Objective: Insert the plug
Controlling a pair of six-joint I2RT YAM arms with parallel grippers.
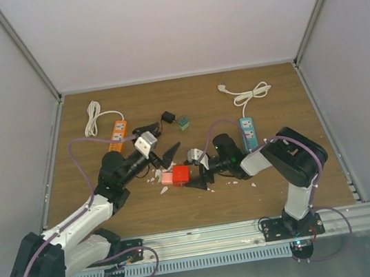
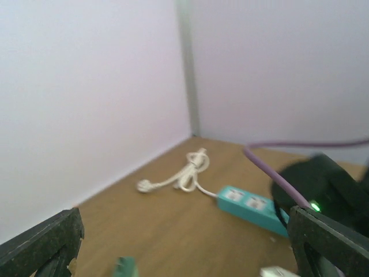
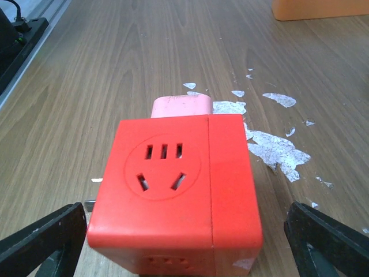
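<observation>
As seen from above, the orange power strip (image 1: 119,134) lay well left of and beyond the red socket cube (image 1: 181,174), which serves as the reference for every position below. The left gripper (image 1: 165,137) stood just beyond and left of the cube with its fingers spread and nothing between them (its own camera looked past, toward the walls). A pink block (image 1: 167,177) sat touching the cube's left face; whether it was seated in a socket could not be determined. Block and cube together formed one long axis running left to right, in line with the right arm's approach. The right gripper (image 3: 185,239) straddled the cube from the right, its fingers wide apart and neither seen pressing it. This arm was judged the nearer. The cube's facing side showed three slots above two angled ones. A teal power strip (image 1: 249,132) lay right of and beyond the cube. No brand, label or writing was legible.
</observation>
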